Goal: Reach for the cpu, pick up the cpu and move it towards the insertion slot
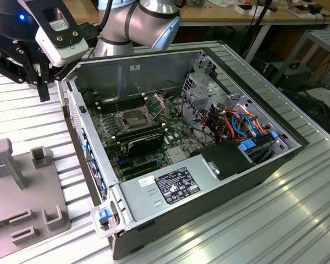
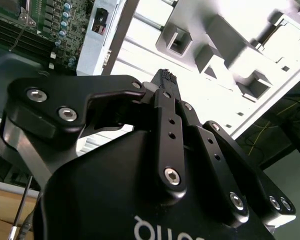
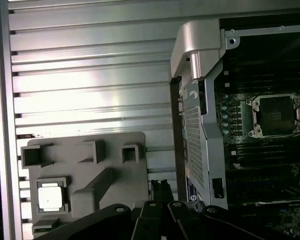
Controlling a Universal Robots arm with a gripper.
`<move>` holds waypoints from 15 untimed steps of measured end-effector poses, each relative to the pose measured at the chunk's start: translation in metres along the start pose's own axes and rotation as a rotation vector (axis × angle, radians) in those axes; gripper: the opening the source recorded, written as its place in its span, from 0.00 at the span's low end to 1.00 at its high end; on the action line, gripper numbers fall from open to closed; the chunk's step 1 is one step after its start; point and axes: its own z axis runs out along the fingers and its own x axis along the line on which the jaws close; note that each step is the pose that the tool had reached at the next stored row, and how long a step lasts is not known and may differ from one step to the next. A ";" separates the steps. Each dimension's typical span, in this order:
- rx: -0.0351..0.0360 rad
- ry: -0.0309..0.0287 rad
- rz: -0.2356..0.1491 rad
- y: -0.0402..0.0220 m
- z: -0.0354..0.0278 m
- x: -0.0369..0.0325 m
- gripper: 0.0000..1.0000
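While it lies flat in a square pocket of the grey holder (image 3: 130,195), the cpu (image 3: 51,196) looks thin, light and stiff. Its smooth metal face is likely slippery, so I judge a gentle squeeze on two opposite edges the safest hold. The gripper (image 3: 160,186) hovers apart from it, fingers drawn together and empty. Beyond, inside the open case (image 3: 210,150), sits the insertion slot (image 3: 276,116).

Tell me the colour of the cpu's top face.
Pale silver-beige, metallic; the cpu shows best in the first wrist view, seated in the grey holder.
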 end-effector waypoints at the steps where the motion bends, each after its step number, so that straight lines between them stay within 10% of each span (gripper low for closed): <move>1: 0.0001 0.0010 0.000 -0.0001 0.0001 0.0009 0.11; 15: 0.0018 0.0242 0.001 -0.0014 0.0027 0.0170 0.11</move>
